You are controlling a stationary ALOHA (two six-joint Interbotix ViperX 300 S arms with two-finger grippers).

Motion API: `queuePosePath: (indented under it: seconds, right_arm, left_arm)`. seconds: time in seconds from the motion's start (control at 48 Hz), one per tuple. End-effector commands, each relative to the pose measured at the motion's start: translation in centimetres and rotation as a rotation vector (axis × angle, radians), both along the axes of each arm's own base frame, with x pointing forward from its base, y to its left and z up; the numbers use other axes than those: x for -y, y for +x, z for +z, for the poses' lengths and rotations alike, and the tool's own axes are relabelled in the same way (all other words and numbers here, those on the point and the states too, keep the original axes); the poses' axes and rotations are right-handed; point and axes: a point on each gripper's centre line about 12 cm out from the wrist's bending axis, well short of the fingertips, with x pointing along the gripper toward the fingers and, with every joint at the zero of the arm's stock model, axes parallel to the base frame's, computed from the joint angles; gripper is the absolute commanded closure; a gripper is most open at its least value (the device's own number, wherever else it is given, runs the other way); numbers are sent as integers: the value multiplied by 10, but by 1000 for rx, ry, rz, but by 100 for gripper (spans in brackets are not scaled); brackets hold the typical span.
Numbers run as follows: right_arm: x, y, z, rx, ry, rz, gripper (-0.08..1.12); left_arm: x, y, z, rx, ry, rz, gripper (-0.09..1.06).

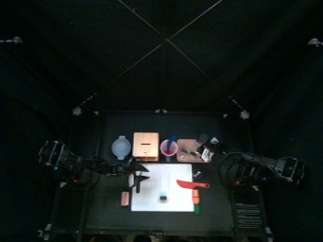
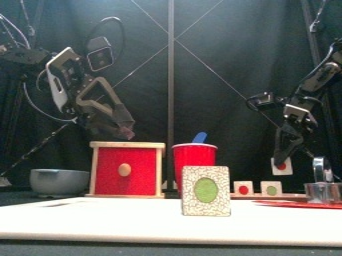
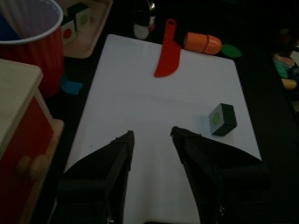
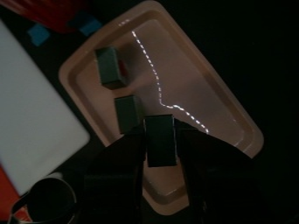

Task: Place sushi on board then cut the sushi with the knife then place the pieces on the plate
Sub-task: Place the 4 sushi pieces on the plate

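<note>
Right wrist view: right gripper (image 4: 158, 156) clamps sushi piece (image 4: 158, 131) over pink tray (image 4: 222, 96).

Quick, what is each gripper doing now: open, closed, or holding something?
Left gripper: open, empty, above the white board.
Right gripper: closed on a sushi piece, above the pink tray.

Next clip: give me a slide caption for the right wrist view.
Right gripper holds a sushi piece over the pink tray, where two pieces lie.
</note>
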Motion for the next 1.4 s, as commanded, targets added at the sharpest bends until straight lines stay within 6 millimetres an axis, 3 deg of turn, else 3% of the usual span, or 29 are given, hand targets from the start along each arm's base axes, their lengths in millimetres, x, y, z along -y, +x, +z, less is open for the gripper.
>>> queuePosePath:
  seconds: [0.021, 0.229, 0.5, 0.771, 1.0, 1.25, 1.396]
  right_arm:
    - [4, -5, -6, -16, 12, -26, 42]
    - [3, -9, -18, -40, 23, -29, 28]
    - [1, -1, 11, 69, -16, -28, 25]
    - [-61, 36, 62, 278, -18, 227, 25]
    - [-121, 63, 89, 453, 24, 433, 24]
    - [-153, 87, 84, 519, 64, 501, 24]
    - [-171, 108, 69, 487, 86, 536, 17]
  left_arm:
    - [-1, 4, 6, 21, 0, 3, 17]
    - [-1, 4, 6, 21, -3, 4, 17]
    - [-1, 6, 7, 27, -4, 6, 17]
    - [-1, 7, 8, 30, -6, 8, 17]
    - [-3, 7, 8, 30, -7, 14, 17]
    - [-3, 6, 8, 29, -9, 17, 17]
    - [-4, 5, 7, 25, -14, 25, 17]
